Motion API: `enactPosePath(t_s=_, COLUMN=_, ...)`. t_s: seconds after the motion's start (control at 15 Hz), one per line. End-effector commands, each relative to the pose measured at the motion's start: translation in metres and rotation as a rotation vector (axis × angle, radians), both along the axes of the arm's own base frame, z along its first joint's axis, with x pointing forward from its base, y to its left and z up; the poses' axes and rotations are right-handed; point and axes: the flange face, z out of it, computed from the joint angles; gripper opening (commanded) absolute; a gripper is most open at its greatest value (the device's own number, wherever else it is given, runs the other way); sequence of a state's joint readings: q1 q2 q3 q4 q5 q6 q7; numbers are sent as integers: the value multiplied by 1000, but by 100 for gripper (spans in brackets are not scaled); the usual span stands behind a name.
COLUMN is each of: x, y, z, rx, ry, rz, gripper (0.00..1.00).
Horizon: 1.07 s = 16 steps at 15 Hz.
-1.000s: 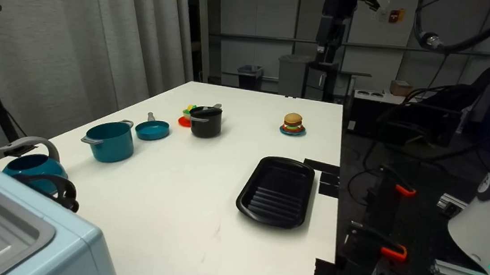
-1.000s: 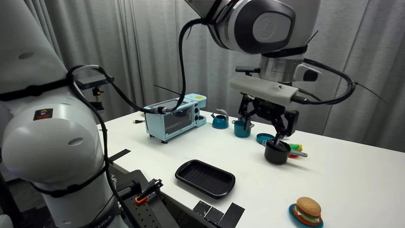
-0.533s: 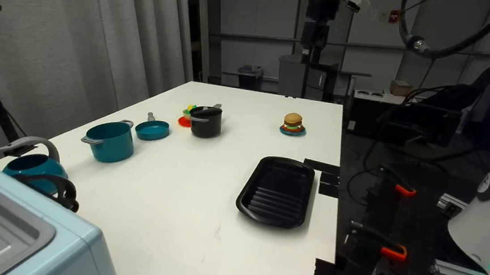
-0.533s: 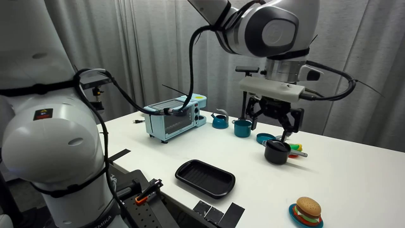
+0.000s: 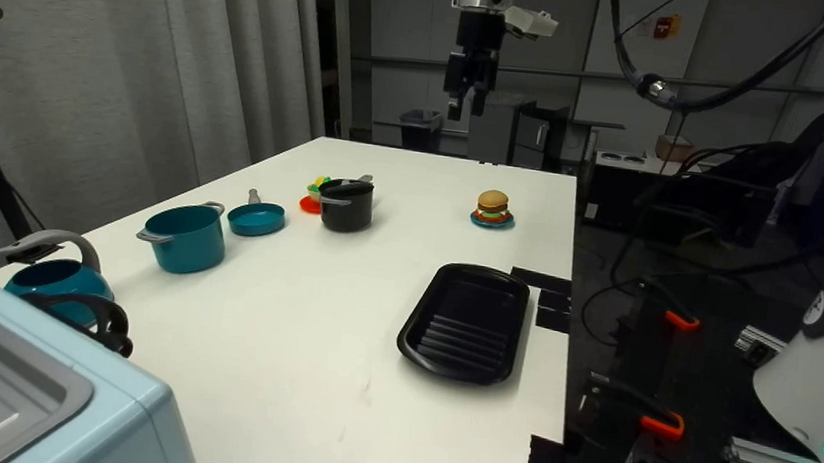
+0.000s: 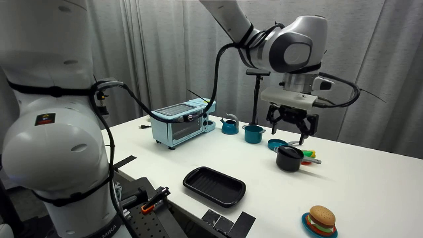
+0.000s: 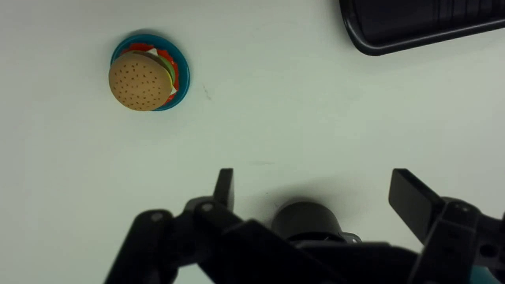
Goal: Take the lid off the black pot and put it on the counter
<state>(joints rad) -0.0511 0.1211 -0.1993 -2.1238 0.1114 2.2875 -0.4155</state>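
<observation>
Wrist view: the claw hangs spread wide above the white counter, holding nothing.

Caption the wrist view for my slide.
Open, empty gripper above a white counter, with burger, ribbed black pan and partly hidden black pot.

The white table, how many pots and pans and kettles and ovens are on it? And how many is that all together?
Pots: 2, the black pot and the teal pot
Pans: 2, the teal pan and the black grill pan
Kettles: 1, the teal kettle
Ovens: 1, the light blue oven
Total: 6
</observation>
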Motion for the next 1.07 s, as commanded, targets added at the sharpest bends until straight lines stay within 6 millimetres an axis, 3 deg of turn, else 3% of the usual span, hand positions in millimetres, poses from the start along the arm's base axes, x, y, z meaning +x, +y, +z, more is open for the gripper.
enactPosePath(t_s=0.0, x=44, y=3, z=-10, rx=6, ry=-19, rz=-64, gripper=100)
enactPosePath(t_s=0.33, x=80, y=32, z=-41, rx=2, ry=-27, rz=-139, gripper=100)
enactPosePath(t_s=0.6, x=102, y=31, z=-44, rx=7, ry=-43, rz=-174, gripper=100)
enactPosePath(t_s=0.67, x=104, y=29, z=-43, rx=5, ry=-54, rz=-170, gripper=100)
enactPosePath(t_s=0.73, x=91, y=37, z=-47, rx=-7, ry=-26, rz=-152, gripper=100)
enactPosePath(t_s=1.0, x=97, y=30, z=-45, rx=-8, ry=-37, rz=-160, gripper=100)
